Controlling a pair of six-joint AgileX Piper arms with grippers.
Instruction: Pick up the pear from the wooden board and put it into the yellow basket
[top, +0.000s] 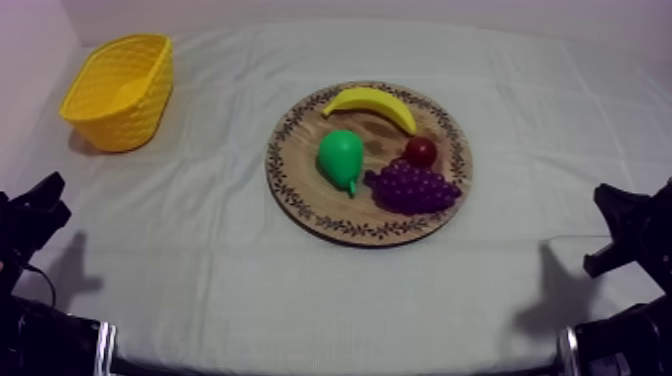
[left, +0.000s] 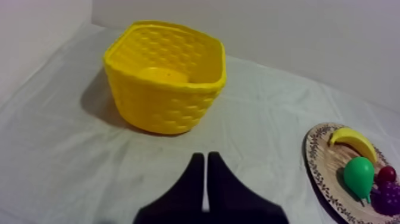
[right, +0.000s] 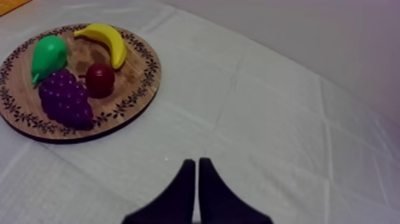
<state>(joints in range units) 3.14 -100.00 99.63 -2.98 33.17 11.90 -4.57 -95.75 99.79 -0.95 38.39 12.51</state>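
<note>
The pear (top: 340, 158) lay on the wooden board (top: 300, 208), on the half nearer the bench's left edge, its stem end turned toward the near edge of the bench (top: 200, 270). A banana (top: 372, 103) curved along the board's far rim. A small red fruit (top: 421, 151) sat toward the board's right side, with a bunch of grapes (top: 412, 187) just beside it and close to the pear's stem end. The board rested about midway across the bench. The yellow basket (top: 130, 125) stood upright by the far left corner, well apart from the board. The left claw (left: 205, 156) hung well above the bench by the near left corner, fingers pressed together into a narrow wedge, pinching nothing, aimed toward the basket. The right claw (right: 197, 161) sat by the near right corner, likewise pressed together on nothing.
</note>
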